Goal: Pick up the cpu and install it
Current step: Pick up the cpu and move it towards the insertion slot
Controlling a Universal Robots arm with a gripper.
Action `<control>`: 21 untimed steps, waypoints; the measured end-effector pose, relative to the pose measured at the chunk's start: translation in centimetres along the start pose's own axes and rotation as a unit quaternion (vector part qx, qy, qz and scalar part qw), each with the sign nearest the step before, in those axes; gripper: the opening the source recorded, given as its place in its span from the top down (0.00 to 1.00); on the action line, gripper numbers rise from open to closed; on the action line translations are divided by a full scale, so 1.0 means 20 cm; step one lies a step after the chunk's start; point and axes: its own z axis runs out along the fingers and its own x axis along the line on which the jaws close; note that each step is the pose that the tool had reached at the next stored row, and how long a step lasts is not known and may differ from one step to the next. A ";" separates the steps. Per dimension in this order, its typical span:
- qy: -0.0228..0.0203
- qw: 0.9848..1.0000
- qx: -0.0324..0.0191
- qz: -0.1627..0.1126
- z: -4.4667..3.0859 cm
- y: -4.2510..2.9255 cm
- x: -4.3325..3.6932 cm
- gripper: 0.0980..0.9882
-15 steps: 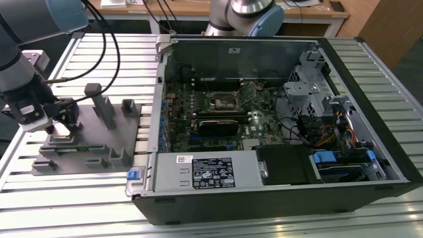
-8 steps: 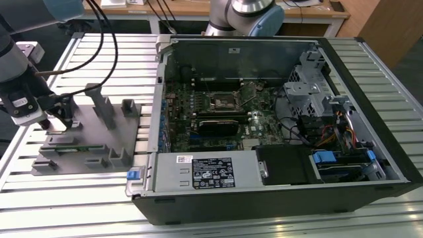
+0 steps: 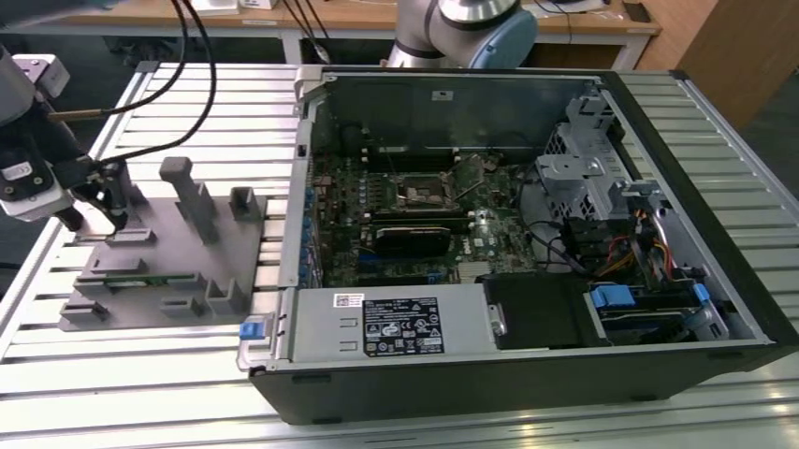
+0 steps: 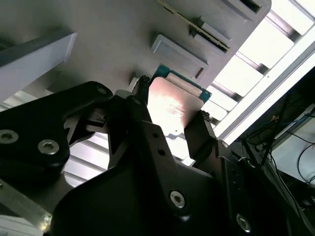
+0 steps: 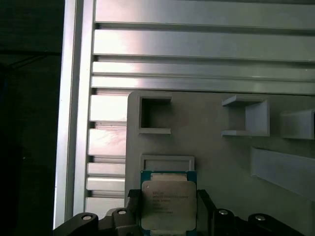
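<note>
As the hand (image 5: 168, 209) grips its two edges, cpu (image 5: 167, 199) held centred, just above grey fixture (image 5: 221, 162)

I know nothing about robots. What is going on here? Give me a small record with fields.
Setting: slatted metal table with a grey fixture and an open computer case
Gripper: over the fixture, at the exterior view's left
Holding: the cpu, clamped at two opposite edges in both wrist views
Socket frame: inside the case, far from the gripper
Also on fixture: green memory stick
Install status: cpu not yet at the case
</note>
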 end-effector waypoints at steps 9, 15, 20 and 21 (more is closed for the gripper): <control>0.000 1.000 0.000 0.000 -0.132 0.008 0.000 0.50; 0.000 1.000 0.000 0.000 -0.230 0.013 0.000 0.50; 0.000 1.000 0.000 0.001 -0.322 0.019 0.000 0.50; 0.000 1.000 0.000 0.001 -0.338 0.020 0.000 0.50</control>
